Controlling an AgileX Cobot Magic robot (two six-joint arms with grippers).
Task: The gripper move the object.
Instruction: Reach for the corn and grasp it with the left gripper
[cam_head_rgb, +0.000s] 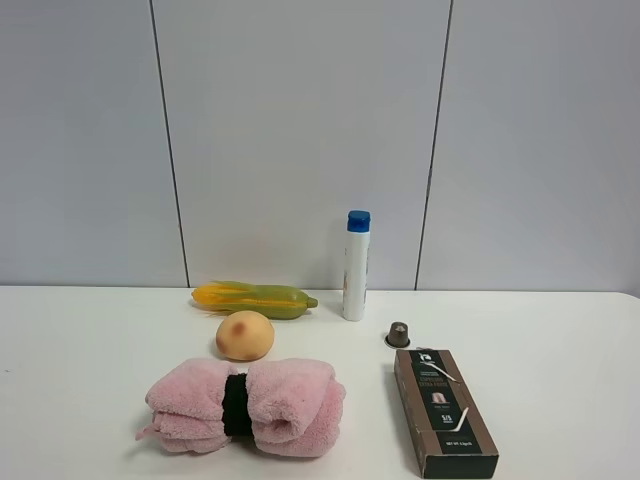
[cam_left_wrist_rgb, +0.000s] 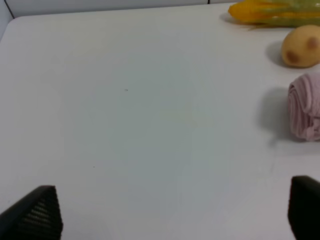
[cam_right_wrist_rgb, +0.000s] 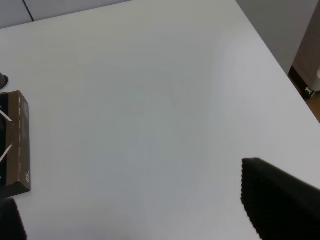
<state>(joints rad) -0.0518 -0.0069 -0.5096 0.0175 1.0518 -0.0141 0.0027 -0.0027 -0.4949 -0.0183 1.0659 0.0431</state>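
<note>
box (cam_head_rgb: 445, 412) print illegible; corn cob (cam_head_rgb: 255, 298) beside bottle (cam_head_rgb: 356, 268)

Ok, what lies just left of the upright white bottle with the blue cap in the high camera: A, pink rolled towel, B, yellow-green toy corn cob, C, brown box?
B: the yellow-green toy corn cob lies there on its side, green tip pointing toward the white blue-capped bottle.

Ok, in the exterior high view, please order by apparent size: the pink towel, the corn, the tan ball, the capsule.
1. pink rolled towel
2. toy corn cob, longer; tan peach-like ball, thicker: too close to rank, and the corn lies farther back
3. small dark capsule
</note>
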